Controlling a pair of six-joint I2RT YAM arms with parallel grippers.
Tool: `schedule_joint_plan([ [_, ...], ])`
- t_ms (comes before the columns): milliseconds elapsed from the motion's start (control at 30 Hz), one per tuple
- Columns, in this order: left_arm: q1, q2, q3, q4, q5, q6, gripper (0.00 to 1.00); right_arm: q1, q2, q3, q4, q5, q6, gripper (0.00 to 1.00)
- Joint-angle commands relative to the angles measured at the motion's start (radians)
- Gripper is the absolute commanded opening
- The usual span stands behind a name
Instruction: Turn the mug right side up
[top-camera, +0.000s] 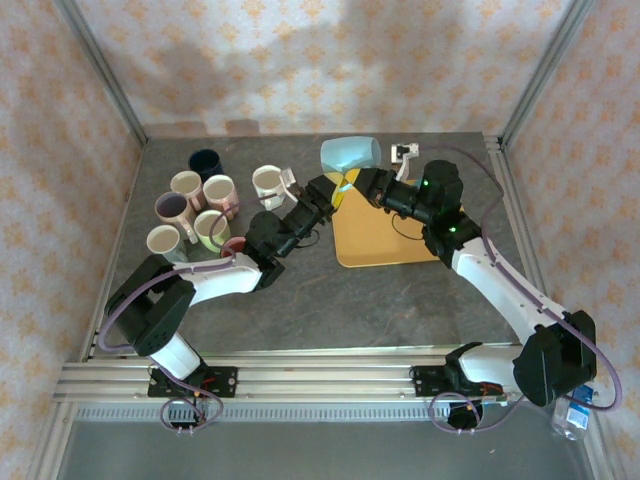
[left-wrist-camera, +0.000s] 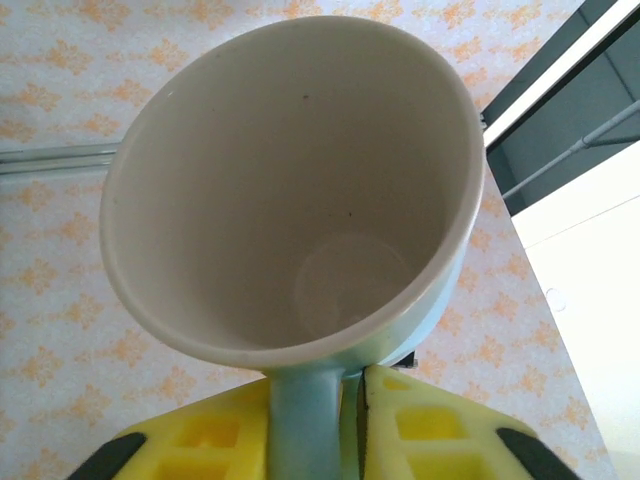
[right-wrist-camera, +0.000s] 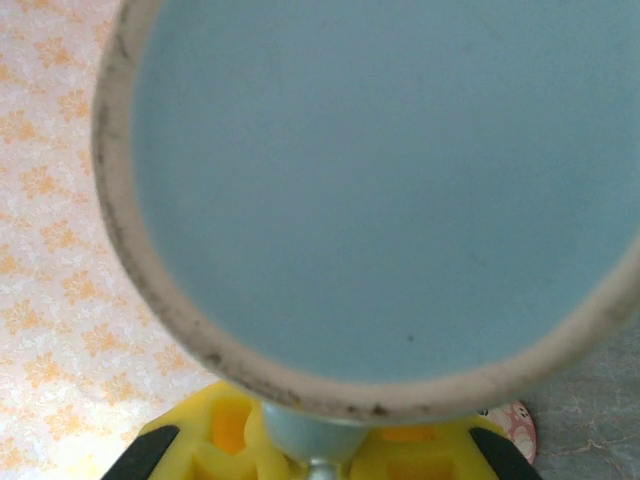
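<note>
I find the light blue mug (top-camera: 350, 153) off the desk (top-camera: 400, 300), held in the air near the far edge, just beyond the far left corner of the yellow tray (top-camera: 385, 245). It lies on its side. In the left wrist view its white inside (left-wrist-camera: 290, 180) faces the camera; in the right wrist view I see its blue base (right-wrist-camera: 380, 180) with the unglazed ring.

Left end effector (left-wrist-camera: 315, 430): narrow, with the mug's handle (left-wrist-camera: 300, 420) between the yellow fingers (left-wrist-camera: 200, 440). A thin dark line shows on one side of the handle.

Right end effector (right-wrist-camera: 320, 450): closed down on a pale blue part of the mug that sits between its yellow fingers (right-wrist-camera: 220, 430).

In the overhead view both end effectors meet just under the mug.

A cluster of upright mugs (top-camera: 195, 205) stands toward the far left corner of the desk, and a white mug (top-camera: 268, 182) is beside it.
</note>
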Motion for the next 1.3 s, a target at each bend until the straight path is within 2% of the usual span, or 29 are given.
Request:
schedule_joint_plan([
  [0,0.0,-0.02,0.002,0.05,-0.037,0.01,0.15,0.015,-0.033,-0.007,0.11,-0.019,-0.014,0.0],
  [67,0.001,-0.02,-0.001,0.05,-0.038,0.011,0.05,0.019,-0.032,-0.013,0.11,-0.019,-0.017,0.0],
  [167,0.0,-0.022,-0.005,0.045,-0.045,0.025,0.0,0.023,-0.029,-0.017,0.115,-0.017,-0.023,0.0],
  [500,0.0,-0.03,0.005,0.024,-0.04,0.071,0.0,0.025,-0.03,-0.026,0.109,-0.017,-0.047,0.0],
  [700,-0.001,-0.091,0.015,-0.113,-0.047,0.168,0.0,0.025,-0.029,-0.024,0.092,-0.01,-0.059,0.03],
  [900,-0.008,-0.181,-0.002,-0.243,-0.083,0.268,0.0,0.025,-0.026,-0.028,0.088,-0.002,-0.063,0.16],
  [1133,-0.01,-0.241,0.053,-0.401,-0.078,0.392,0.0,0.025,-0.018,-0.042,0.089,0.009,-0.051,0.41],
  [1267,-0.01,-0.269,0.091,-0.504,-0.091,0.488,0.0,0.025,-0.04,-0.044,0.014,0.063,-0.064,0.5],
])
